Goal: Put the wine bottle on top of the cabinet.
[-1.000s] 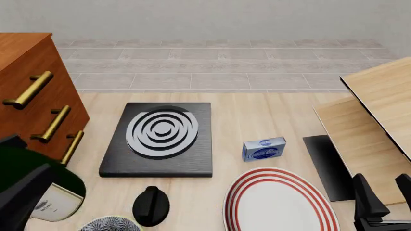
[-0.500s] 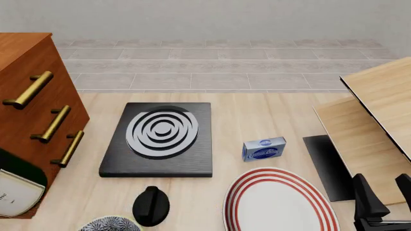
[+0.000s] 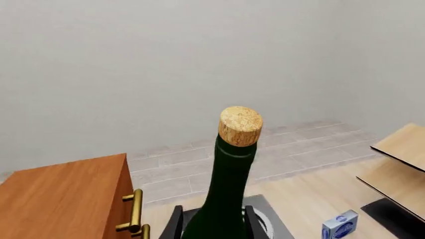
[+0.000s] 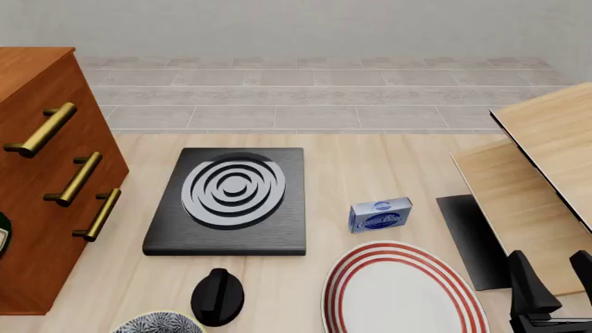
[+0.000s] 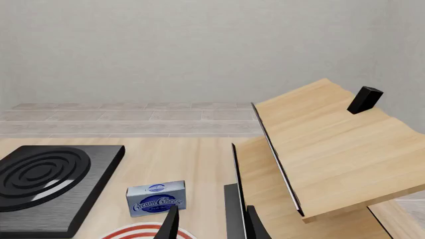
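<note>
The left gripper (image 3: 212, 224) is clamped around the bottle (image 3: 229, 189), held upright at lower centre, cork uppermost. The right gripper (image 5: 211, 226) is seen apart, empty. The cabinet (image 3: 63, 199) is seen lower left, beyond.

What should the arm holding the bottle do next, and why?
Probably carry the wine bottle sideways over the cabinet. The left gripper holds it upright by the upper body, and the wrist view looks down on the cabinet's flat top, so it seems high enough, but it's not above it yet.
</note>
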{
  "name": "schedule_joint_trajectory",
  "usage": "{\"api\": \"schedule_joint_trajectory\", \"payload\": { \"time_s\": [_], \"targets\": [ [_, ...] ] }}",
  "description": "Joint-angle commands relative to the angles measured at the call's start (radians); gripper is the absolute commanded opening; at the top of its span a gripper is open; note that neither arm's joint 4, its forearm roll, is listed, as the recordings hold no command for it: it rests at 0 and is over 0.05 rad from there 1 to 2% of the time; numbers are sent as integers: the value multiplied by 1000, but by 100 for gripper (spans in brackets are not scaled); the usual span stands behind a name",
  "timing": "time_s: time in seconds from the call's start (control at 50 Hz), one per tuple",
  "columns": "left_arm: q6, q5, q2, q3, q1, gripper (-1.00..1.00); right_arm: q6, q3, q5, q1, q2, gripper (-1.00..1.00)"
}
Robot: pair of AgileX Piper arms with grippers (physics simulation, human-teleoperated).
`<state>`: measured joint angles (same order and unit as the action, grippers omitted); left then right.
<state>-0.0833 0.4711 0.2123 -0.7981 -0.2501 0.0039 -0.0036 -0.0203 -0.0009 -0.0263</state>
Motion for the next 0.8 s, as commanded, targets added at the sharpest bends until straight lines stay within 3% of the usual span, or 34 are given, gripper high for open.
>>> {"api": "schedule_joint_trajectory", "payload": {
  "time_s": [0.02, 0.38, 0.6, 0.8],
  "targets": [
    [-23, 0, 63, -81, 66, -100, 0, 0, 0, 0, 0, 100],
    [48, -56, 261, -210, 184, -100, 0, 0, 0, 0, 0, 100],
    [14, -98, 345, -255, 233, -100, 0, 0, 0, 0, 0, 100],
    [60, -116, 445, -309, 304, -100, 0, 0, 0, 0, 0, 100]
  ]
}}
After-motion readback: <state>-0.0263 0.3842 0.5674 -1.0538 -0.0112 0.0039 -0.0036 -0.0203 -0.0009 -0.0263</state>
